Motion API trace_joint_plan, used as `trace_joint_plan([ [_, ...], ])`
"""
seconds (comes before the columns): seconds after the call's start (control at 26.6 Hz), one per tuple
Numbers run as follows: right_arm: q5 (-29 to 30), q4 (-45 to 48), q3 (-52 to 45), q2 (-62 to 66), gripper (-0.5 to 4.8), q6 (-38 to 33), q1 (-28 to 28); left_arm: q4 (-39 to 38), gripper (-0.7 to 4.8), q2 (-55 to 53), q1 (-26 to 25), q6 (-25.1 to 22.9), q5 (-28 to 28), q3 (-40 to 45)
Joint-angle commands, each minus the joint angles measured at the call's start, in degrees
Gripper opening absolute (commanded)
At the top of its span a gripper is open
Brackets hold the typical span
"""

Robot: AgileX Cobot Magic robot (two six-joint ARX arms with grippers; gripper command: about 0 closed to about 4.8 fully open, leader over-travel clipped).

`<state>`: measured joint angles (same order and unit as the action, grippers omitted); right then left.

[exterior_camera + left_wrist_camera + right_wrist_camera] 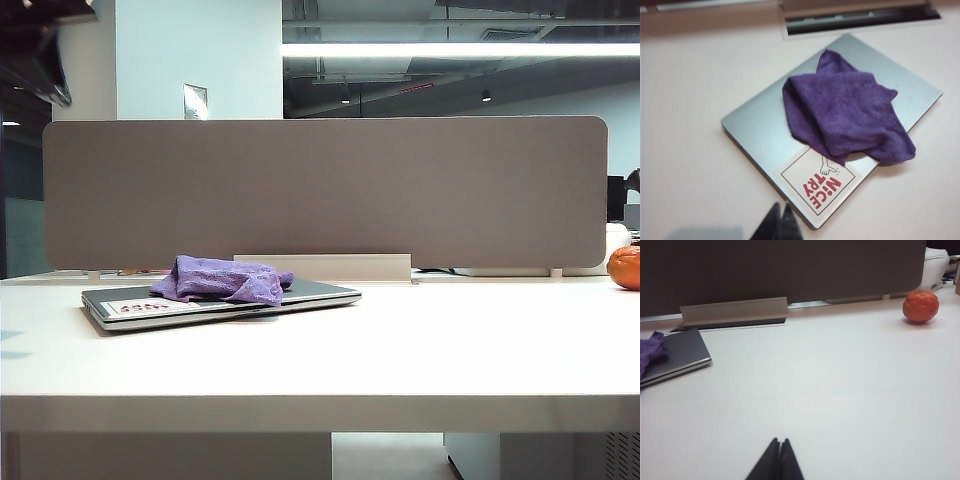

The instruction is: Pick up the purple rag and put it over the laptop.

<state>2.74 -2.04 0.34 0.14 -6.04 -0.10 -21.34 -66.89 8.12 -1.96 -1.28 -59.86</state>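
The purple rag [222, 280] lies crumpled on the closed laptop [320, 292], left of the table's middle. From above, the purple rag [847, 115] covers much of the laptop lid [757, 122]; a white sticker [819, 184] with red letters shows near one corner. My left gripper [781, 206] hangs above the table beside that corner, shut and empty, apart from the rag. My right gripper [779, 441] is shut over bare table, well away from the laptop [682, 351] and the rag's edge [649, 351]. Only my left gripper shows in the exterior view.
An orange ball [625, 267] sits at the table's far right, seen also as an orange ball [920, 305]. A grey partition [325, 190] stands along the back with a pale cable tray [322, 267] at its foot.
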Motion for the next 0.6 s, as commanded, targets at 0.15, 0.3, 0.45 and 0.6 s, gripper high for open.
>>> trace_joint_plan([
  [0.15,-0.09,0.55,-0.17,-0.09,0.22,0.24,0.0,0.92,-0.06,11.02,0.02,0.7,0.17,7.67],
  [0.3,-0.11,0.57,-0.2,-0.09,0.22,0.24,0.0,0.92,-0.06,18.47,0.04,1.36,0.13,12.31],
  [0.45,-0.11,0.57,-0.2,-0.09,0.22,0.24,0.0,0.42,-0.06,28.52,0.04,2.1,0.17,19.02],
  [0.6,-0.11,0.55,-0.17,-0.09,0.22,0.24,0.0,-0.83,-0.06,36.09,0.04,4.15,0.02,23.56],
])
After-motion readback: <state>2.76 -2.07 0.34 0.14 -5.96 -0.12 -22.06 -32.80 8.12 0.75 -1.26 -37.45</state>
